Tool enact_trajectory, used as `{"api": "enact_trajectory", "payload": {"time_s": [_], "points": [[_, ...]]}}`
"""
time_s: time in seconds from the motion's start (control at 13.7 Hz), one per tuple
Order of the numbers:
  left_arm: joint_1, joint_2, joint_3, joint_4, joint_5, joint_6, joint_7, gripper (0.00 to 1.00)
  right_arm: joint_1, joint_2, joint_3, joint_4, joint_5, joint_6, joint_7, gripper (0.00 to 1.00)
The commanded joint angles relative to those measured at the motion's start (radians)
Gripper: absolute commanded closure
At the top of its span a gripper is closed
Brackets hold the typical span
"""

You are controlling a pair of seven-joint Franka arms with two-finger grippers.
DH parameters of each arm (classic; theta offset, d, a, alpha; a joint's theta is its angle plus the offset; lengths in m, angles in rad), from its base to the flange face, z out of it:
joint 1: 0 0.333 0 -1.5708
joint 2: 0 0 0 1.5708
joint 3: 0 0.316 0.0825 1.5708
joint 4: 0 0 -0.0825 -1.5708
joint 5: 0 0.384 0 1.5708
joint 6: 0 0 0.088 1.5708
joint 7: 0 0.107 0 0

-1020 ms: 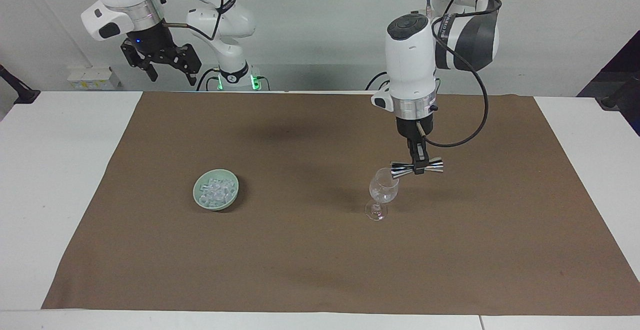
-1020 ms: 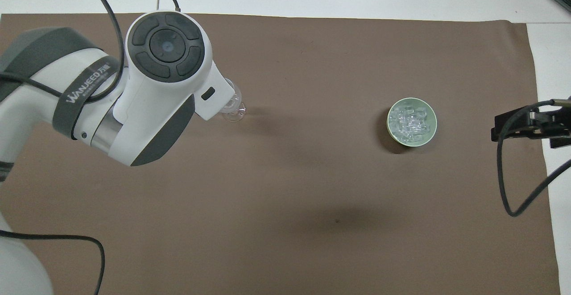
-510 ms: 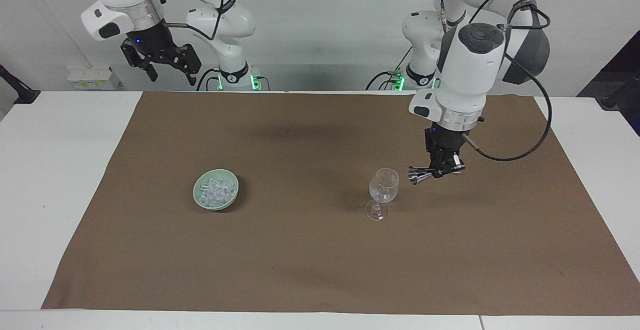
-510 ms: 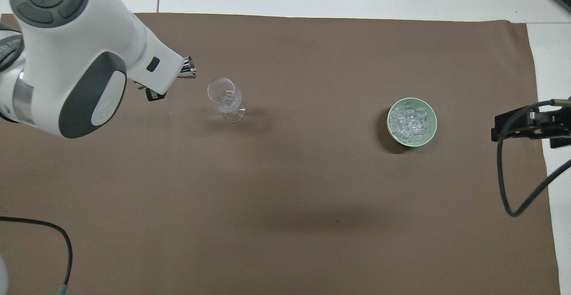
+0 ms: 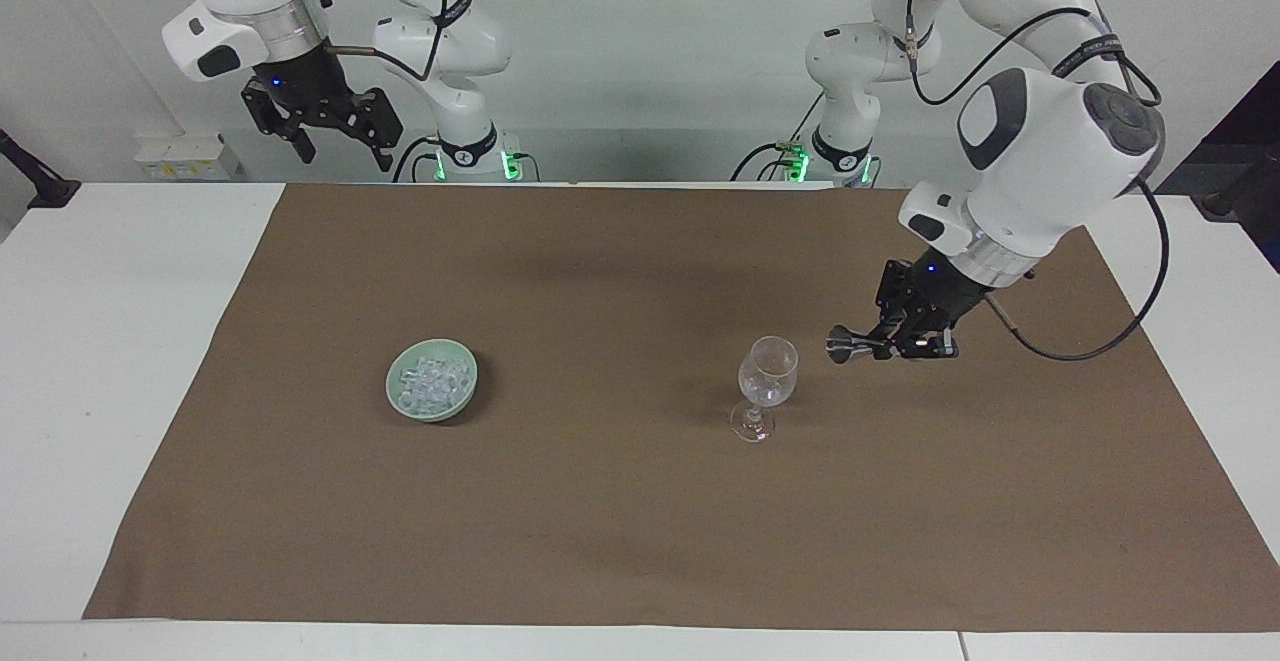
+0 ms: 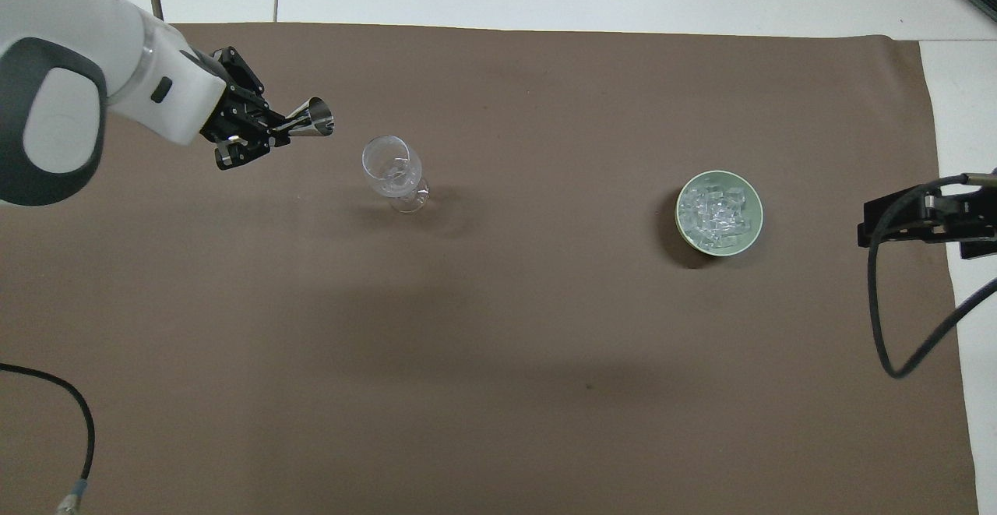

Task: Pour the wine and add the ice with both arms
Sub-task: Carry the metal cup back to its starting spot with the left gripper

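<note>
Your left gripper (image 5: 868, 344) hangs over the brown mat (image 5: 620, 501) toward the left arm's end of the desk, just beside the wine glass (image 5: 766, 386) but apart from it. Its jaws are pinched on a small metal measuring cup (image 6: 310, 121), a double-cone jigger, which lies on its side with one open mouth turned toward the glass. You cannot tell from either view whether anything is in the cup.

The wine glass stands upright on the mat, about midway between the mat's robot-side edge and its edge away from the robots. It looks clear; something glassy shows low in the bowl, but you cannot tell what.

The ice (image 5: 432, 382) is a heap of small clear cubes in a pale green bowl (image 5: 404, 403). The bowl sits on the mat toward the right arm's end, well apart from the glass and about level with it.

Your right gripper (image 5: 342, 154) waits, raised over the mat's edge at the right arm's end, about midway along it. Its jaws are spread and hold nothing.
</note>
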Motion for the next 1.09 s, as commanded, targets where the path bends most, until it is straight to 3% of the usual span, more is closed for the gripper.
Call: {"api": "enact_trajectory", "payload": {"time_s": [0.0, 0.22, 0.44, 0.66, 0.8, 1.02], "points": [[0.096, 0.036, -0.013, 0.000, -0.173, -0.044, 0.187, 1.00, -0.012, -0.018, -0.001, -0.020, 0.024, 0.004, -0.010, 0.00], [0.206, 0.076, -0.010, -0.022, -0.385, -0.150, 0.326, 1.00, -0.012, -0.018, -0.001, -0.020, 0.024, 0.004, -0.010, 0.00], [0.298, 0.182, -0.008, -0.028, -0.563, -0.228, 0.459, 1.00, -0.012, -0.018, -0.001, -0.020, 0.024, 0.004, -0.010, 0.00], [0.367, 0.320, -0.008, -0.019, -0.674, -0.285, 0.600, 1.00, -0.012, -0.018, -0.001, -0.020, 0.024, 0.004, -0.010, 0.00], [0.432, 0.383, -0.014, -0.016, -0.685, -0.356, 0.618, 1.00, -0.012, -0.018, -0.001, -0.020, 0.024, 0.004, -0.010, 0.00], [0.533, 0.449, -0.016, -0.016, -0.781, -0.354, 0.674, 1.00, -0.012, -0.018, -0.001, -0.020, 0.024, 0.004, -0.010, 0.00]]}}
